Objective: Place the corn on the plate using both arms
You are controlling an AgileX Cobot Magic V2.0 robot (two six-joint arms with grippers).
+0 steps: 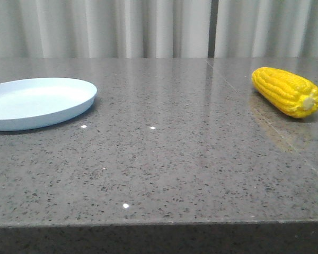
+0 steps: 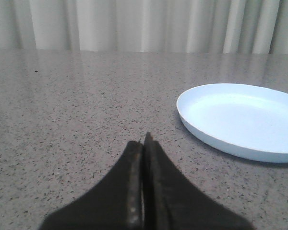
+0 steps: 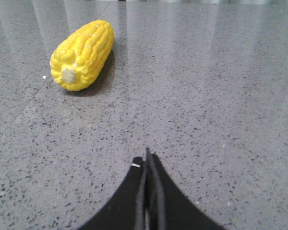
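Observation:
The yellow corn [image 1: 286,91] lies on the grey stone table at the far right, its pale stub end toward the front. It also shows in the right wrist view [image 3: 82,54], well ahead of my right gripper [image 3: 146,160], which is shut and empty. The pale blue plate [image 1: 37,101] sits empty at the far left of the table. In the left wrist view the plate [image 2: 240,120] lies ahead and to one side of my left gripper [image 2: 144,143], which is shut and empty. Neither gripper shows in the front view.
The speckled grey table [image 1: 164,159] has its front edge near the bottom of the front view. Pale curtains [image 1: 148,26] hang behind the table.

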